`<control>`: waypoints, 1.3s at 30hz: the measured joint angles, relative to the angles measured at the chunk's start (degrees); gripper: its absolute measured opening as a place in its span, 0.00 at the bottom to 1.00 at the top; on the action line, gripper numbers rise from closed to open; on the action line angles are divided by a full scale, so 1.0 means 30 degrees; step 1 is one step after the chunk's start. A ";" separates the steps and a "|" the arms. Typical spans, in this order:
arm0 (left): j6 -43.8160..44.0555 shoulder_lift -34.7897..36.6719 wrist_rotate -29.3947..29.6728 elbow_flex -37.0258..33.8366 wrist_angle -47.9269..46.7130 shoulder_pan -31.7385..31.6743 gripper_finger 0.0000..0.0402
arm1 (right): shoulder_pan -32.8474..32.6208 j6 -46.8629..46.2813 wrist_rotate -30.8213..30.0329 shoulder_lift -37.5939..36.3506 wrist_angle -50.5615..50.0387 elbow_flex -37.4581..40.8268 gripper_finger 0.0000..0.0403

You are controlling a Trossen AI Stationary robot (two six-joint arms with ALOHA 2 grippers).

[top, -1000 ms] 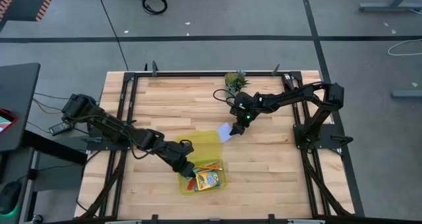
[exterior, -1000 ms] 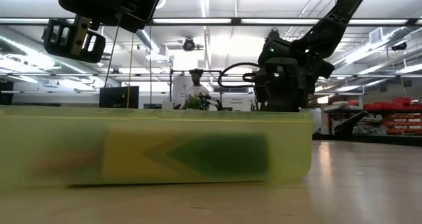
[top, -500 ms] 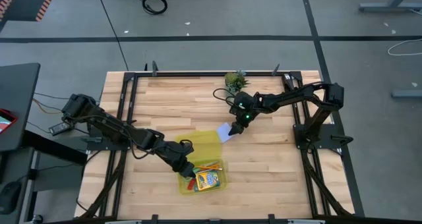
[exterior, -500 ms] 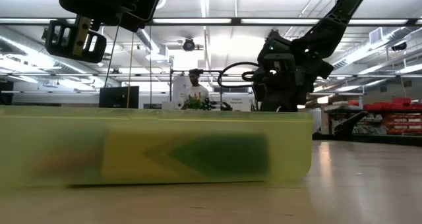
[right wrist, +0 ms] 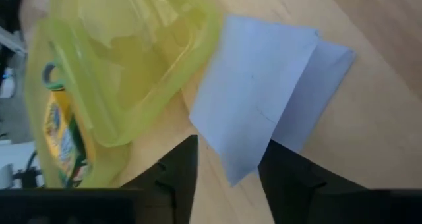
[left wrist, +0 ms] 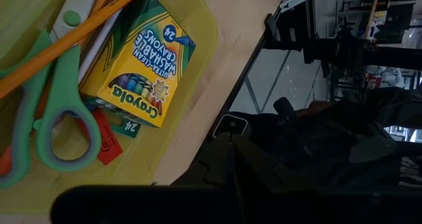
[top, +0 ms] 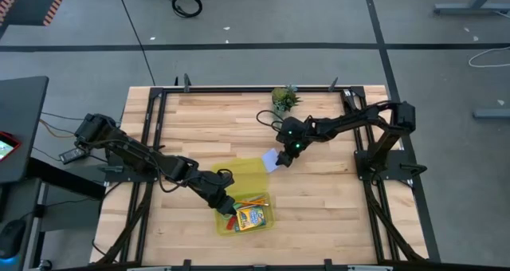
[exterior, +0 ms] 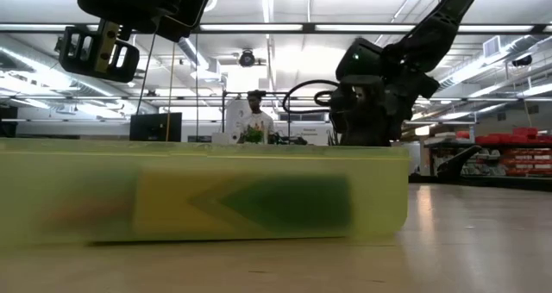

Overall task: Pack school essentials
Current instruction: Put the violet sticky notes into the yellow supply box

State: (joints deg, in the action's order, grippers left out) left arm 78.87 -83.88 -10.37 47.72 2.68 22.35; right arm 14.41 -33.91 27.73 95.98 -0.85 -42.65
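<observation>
Overhead, left arm reaches from the counter's left edge, stretched low and diagonal toward the near edge; left pincer (top: pixel 225 202) sits over the yellow case (top: pixel 245 212) near the middle of the near edge. Case holds the crayon box (top: pixel 251 217), orange pencils (top: pixel 253 200) and a red block (top: pixel 228 221). Right arm extends from the right edge, elbow bent, forearm angled toward counter centre; right pincer (top: pixel 280 157) is down at the pale blue note pad (top: pixel 272 160), which lies on the counter just beside the case's open lid (top: pixel 249 171). Potted plant (top: pixel 283 98) stands at the far edge.

Low view: case wall (exterior: pixel 207 194) fills the foreground, crayon box (exterior: pixel 250 202) blurred behind it. Left pincer (exterior: pixel 97 52) hangs above the case, can't tell its finger state. Right arm wrist (exterior: pixel 371 90) is bent down behind the case. A person (exterior: pixel 255 116) stands far back in the room.

Left wrist view: green scissors (left wrist: pixel 56 109), pencils (left wrist: pixel 66 39), crayon box (left wrist: pixel 142 62) and red block (left wrist: pixel 105 137) all lie inside the case (left wrist: pixel 181 72); own fingers are hidden in dark.

Right wrist view: right pincer (right wrist: pixel 227 159) is spread open, fingers (right wrist: pixel 178 168) on either side of the note pad's (right wrist: pixel 264 112) near corner, not clamped. Lid (right wrist: pixel 138 59) sits just beside the pad.
</observation>
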 joint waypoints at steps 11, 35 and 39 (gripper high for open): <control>0.0131 0.0000 -0.0002 0.0002 0.0015 0.0000 0.06 | -0.0682 -0.0058 -0.2146 0.0000 -0.0010 -0.0007 0.08; 0.0005 0.0000 -0.0002 0.0002 0.0130 0.0000 0.03 | -0.0062 0.1923 -0.1930 -0.0466 -0.5393 -0.3071 0.01; -0.0362 0.0000 -0.0009 0.0004 0.0168 -0.0015 0.04 | -0.0094 0.2682 -0.2231 -0.0647 -0.6508 -0.4215 0.01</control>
State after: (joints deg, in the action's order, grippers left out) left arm 77.79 -83.88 -10.39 47.73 3.18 22.31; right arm 14.13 -25.86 21.03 94.04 -20.37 -55.30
